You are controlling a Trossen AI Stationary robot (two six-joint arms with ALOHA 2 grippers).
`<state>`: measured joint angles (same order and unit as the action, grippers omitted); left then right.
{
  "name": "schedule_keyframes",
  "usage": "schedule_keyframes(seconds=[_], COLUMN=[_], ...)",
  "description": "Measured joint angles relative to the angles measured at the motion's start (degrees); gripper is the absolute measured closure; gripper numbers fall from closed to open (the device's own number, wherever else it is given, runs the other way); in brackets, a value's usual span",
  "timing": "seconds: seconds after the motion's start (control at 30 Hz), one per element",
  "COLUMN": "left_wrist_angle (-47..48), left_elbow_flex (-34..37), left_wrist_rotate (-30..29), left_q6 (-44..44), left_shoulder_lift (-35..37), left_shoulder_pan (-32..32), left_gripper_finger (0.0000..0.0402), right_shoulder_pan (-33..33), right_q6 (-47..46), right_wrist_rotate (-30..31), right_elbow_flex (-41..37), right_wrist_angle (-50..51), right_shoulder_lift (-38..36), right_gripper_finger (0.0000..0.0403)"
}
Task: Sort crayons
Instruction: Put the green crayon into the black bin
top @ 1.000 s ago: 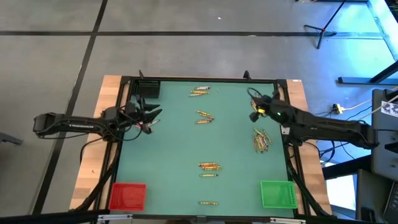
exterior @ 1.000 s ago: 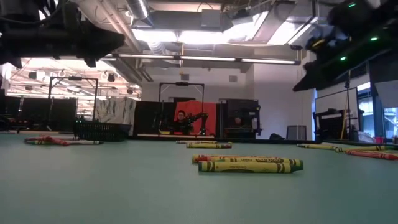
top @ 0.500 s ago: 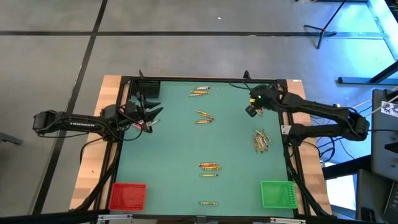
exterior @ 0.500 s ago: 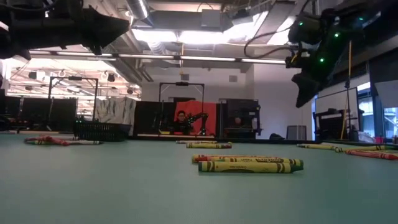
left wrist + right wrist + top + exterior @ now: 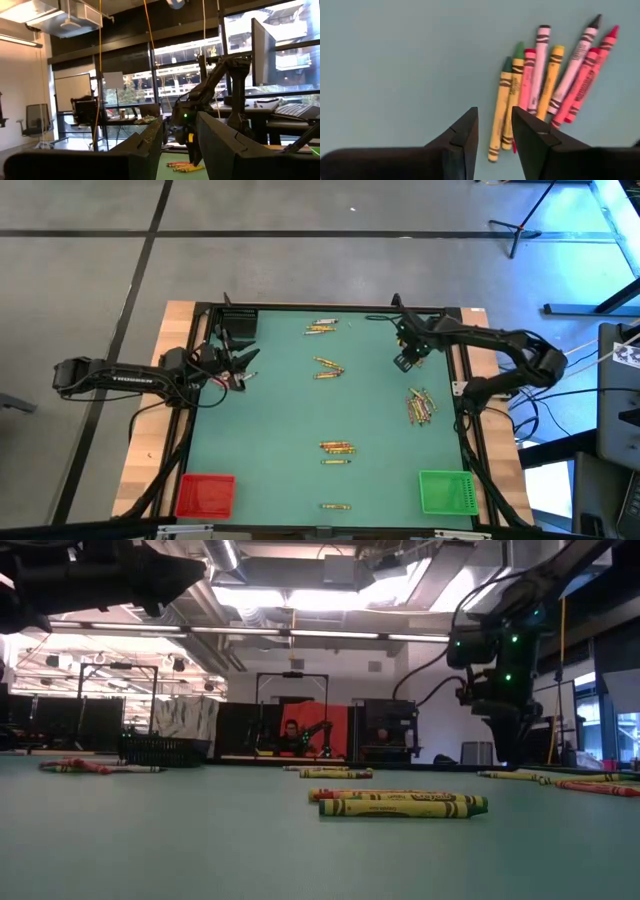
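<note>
Seen from above, a green desk carries crayons in several small clusters: one at the far edge, one just nearer than it, one pile by the right edge, one at the middle and a lone one at the near edge. A red bin sits at the near left corner, a green bin at the near right, a black bin at the far left. The right gripper hangs above the far right of the desk, its jaws parted by a narrow gap and holding nothing; its wrist camera looks down on a tight fan of yellow, pink and red crayons. The left gripper waits at the far left near the black bin, its jaws also a narrow gap apart and empty. The likely trouble lies in that fan: the crayons touch and overlap, so a descent could pinch two colours together, or roll neighbours aside. The narrow gap could also land a finger on top of a crayon.
</note>
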<state>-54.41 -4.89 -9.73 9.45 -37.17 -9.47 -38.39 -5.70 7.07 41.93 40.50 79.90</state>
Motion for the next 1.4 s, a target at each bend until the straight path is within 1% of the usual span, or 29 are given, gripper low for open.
schedule_keyframes(seconds=[0.2,0.37,0.57,0.7,0.77,0.9,1.07,1.27,1.4], left_wrist_angle=[-0.10,-0.10,-0.10,-0.10,-0.10,-0.10,-0.10,-0.10,-0.10], left_elbow_flex=[0.00,0.00,0.00,0.00,0.00,0.00,0.00,0.00,0.00], left_wrist_rotate=[0.00,0.01,-0.01,-0.01,-0.01,-0.01,-0.01,-0.01,-0.01], left_q6=[-0.31,-0.28,-0.28,-0.28,-0.29,-1.19,-1.84,-1.40,-1.38], left_shoulder_lift=[-0.01,-0.01,-0.01,0.00,0.00,0.00,0.00,0.00,0.00], left_shoulder_pan=[0.00,0.00,0.00,0.02,0.00,0.02,0.00,0.00,0.01], left_gripper_finger=[0.0294,0.0294,0.0294,0.0294,0.0294,0.0294,0.0294,0.0294,0.0294], right_shoulder_pan=[0.08,0.08,0.09,0.17,0.15,0.10,0.10,0.10,0.10], right_q6=[0.33,1.47,1.47,1.51,1.51,1.61,1.57,1.20,1.16], right_wrist_rotate=[0.46,0.92,1.02,2.71,2.43,0.86,3.24,4.43,4.54], right_elbow_flex=[0.04,0.04,0.04,0.09,0.09,1.57,4.94,5.08,3.60], right_wrist_angle=[-1.86,-4.37,-4.55,-4.69,-4.75,-2.05,2.66,2.82,1.70], right_shoulder_lift=[3.22,4.66,6.67,7.69,7.69,7.80,7.78,7.75,7.75], right_gripper_finger=[0.0287,0.0301,0.0322,0.0325,0.0323,0.0324,0.0323,0.0323,0.0323])
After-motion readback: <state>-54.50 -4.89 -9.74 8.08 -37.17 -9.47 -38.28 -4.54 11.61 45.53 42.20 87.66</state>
